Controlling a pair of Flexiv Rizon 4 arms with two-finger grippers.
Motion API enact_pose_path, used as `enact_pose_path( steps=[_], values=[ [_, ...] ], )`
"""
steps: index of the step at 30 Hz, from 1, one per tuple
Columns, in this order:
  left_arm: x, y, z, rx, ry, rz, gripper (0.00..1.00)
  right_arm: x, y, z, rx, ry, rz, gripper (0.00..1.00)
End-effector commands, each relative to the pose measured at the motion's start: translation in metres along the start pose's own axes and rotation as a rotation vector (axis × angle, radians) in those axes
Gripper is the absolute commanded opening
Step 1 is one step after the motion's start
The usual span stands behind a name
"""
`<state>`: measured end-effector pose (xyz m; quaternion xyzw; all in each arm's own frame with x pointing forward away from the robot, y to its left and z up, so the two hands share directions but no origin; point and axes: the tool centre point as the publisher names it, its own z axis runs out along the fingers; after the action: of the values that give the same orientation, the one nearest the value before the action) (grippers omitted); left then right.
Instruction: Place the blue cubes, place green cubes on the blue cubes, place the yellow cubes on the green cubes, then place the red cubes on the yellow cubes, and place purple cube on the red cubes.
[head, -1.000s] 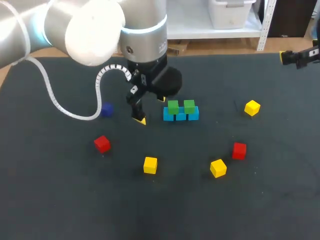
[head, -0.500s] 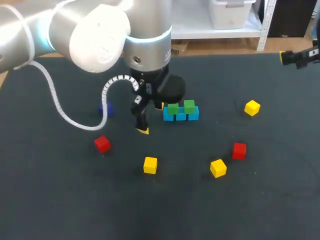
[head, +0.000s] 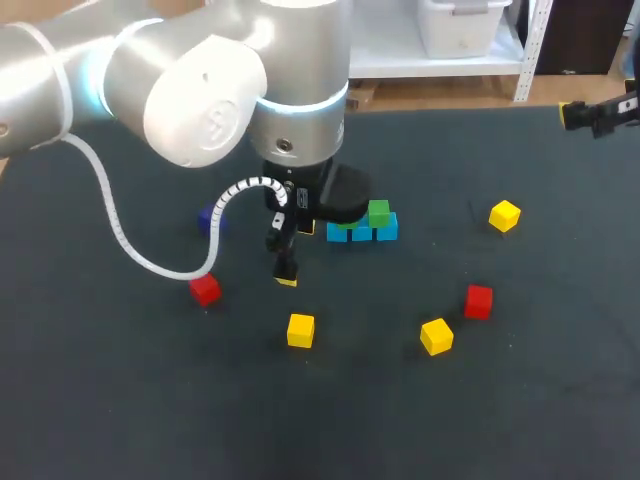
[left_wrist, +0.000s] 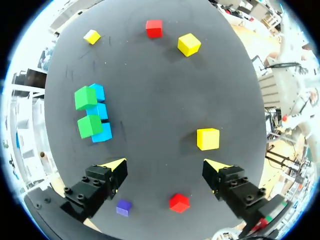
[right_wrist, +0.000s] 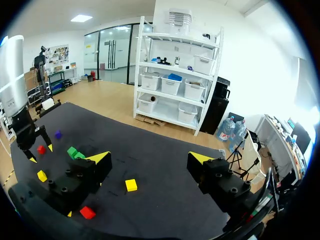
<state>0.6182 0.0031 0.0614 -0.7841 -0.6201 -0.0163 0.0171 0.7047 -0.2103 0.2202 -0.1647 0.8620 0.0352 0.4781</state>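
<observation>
Fingers (left_wrist: 114, 171) of the left gripper (left_wrist: 165, 167) are standing wide apart, empty, pointing down at the table (left_wrist: 160, 85) with a yellow cube (left_wrist: 207, 138) just ahead. The left arm (head: 200, 80) is arching beside the blue cubes (left_wrist: 104, 132) carrying green cubes (left_wrist: 85, 97). The right gripper (right_wrist: 149, 159) is holding its fingers spread too.

Right tool (right_wrist: 149, 159) hangs spread wide; a yellow cube (right_wrist: 131, 185) lies ahead of it.

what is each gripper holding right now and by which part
Nothing is held. The left gripper has its fingers open and empty, with a yellow cube lying ahead of it, untouched. The right gripper is open too, nothing between its fingers.
</observation>
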Motion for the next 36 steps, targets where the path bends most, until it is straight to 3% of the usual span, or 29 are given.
enact_pose_path(
  steps=[1, 20, 26, 29, 33, 36],
  values=[
    [0.003, -0.011, 0.0, 0.002, -0.025, -0.014, 1.0, 0.003, -0.001, 0.003, -0.005, -0.043, 0.001, 1.0],
    [0.011, -0.055, 0.016, 0.053, -0.036, -0.071, 1.0, 0.003, -0.001, 0.003, -0.005, -0.043, 0.001, 1.0],
    [0.004, -0.07, 0.021, 0.091, -0.053, -0.062, 1.0, 0.003, -0.001, 0.003, -0.005, -0.043, 0.001, 1.0],
    [0.001, -0.077, 0.024, 0.092, -0.03, -0.01, 1.0, 0.003, -0.001, 0.003, -0.005, -0.043, 0.001, 1.0],
    [0.001, -0.079, 0.031, 0.084, 0.014, 0.016, 1.0, 0.003, -0.001, 0.003, -0.005, -0.043, 0.001, 1.0],
    [0.001, -0.076, 0.033, 0.078, -0.006, 0.003, 1.0, 0.003, -0.001, 0.003, -0.005, -0.043, 0.001, 1.0]
  ],
)
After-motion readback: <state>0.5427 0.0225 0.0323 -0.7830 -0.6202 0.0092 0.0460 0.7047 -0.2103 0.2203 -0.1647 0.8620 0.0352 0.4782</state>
